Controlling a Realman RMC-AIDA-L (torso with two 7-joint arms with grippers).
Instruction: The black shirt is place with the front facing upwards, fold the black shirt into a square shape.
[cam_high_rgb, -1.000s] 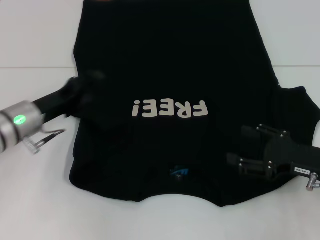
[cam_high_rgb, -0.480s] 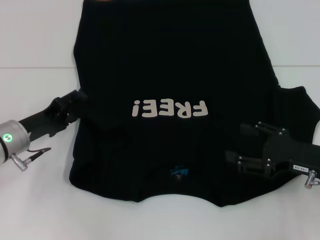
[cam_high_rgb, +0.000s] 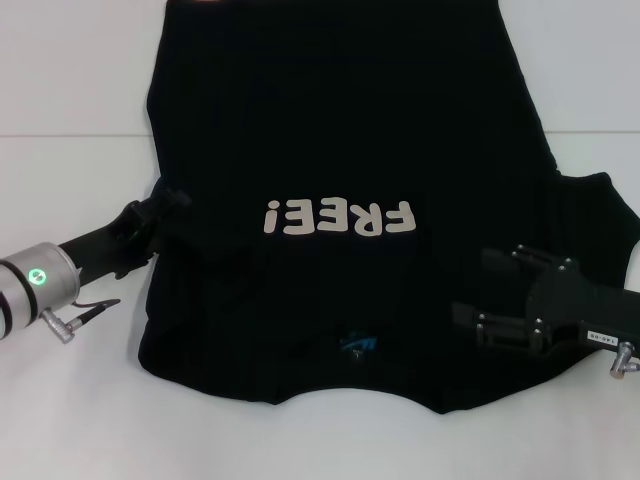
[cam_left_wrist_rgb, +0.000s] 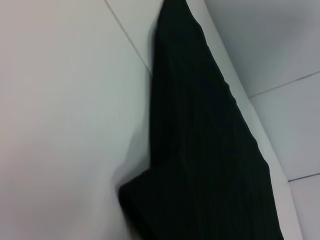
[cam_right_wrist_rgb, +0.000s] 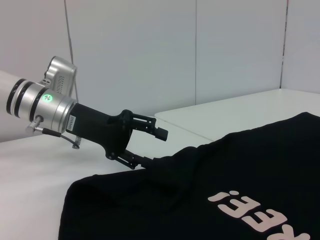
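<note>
Shifted back toward the black shirt (cam_high_rgb: 350, 130): left gripper (cam_right_wrist_rgb: 152, 147), jaws spread, at its side edge. Right gripper (cam_high_rgb: 470, 300): jaws apart, over the near shoulder.

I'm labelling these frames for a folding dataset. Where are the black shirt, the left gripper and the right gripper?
black shirt (cam_high_rgb: 340, 120): head view, plain cloth above the lettering.
left gripper (cam_right_wrist_rgb: 152, 146): right wrist view, midway between its open fingertips, at the shirt's edge.
right gripper (cam_high_rgb: 475, 290): head view, between its fingertips over the shirt.

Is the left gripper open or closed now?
Open: the left gripper shows two spread fingers at the black shirt edge.
</note>
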